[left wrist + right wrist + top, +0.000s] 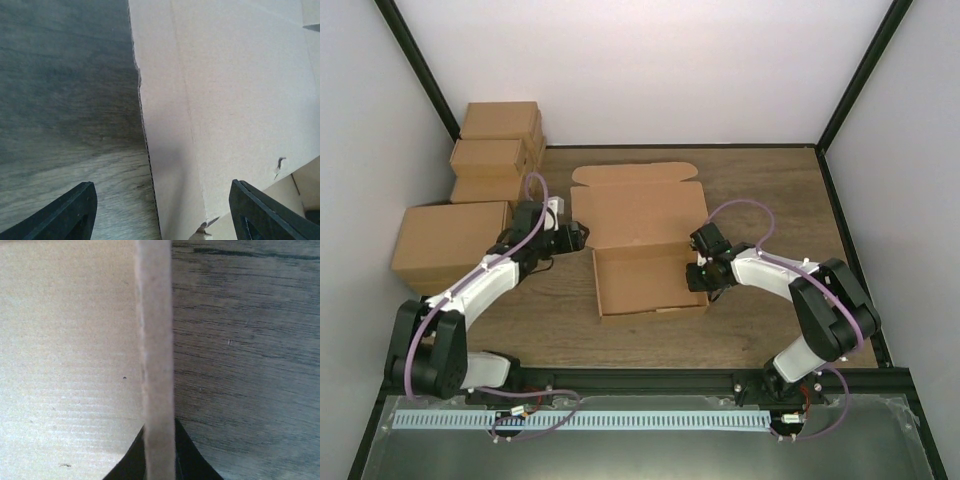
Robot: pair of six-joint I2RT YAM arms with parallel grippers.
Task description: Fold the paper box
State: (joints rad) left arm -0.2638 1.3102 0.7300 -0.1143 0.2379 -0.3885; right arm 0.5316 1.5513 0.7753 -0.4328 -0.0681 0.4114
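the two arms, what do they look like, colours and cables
Both the left arm and right arm have chunky black joints with white link covers. A lilac cable loops loosely along each. The fingers in the left wrist view are matte black wedges.

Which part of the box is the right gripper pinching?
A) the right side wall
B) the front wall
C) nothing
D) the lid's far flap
A: in the right wrist view, the thin edge of the box wall rises from between the fingers of the right gripper, with bare table just beyond it.
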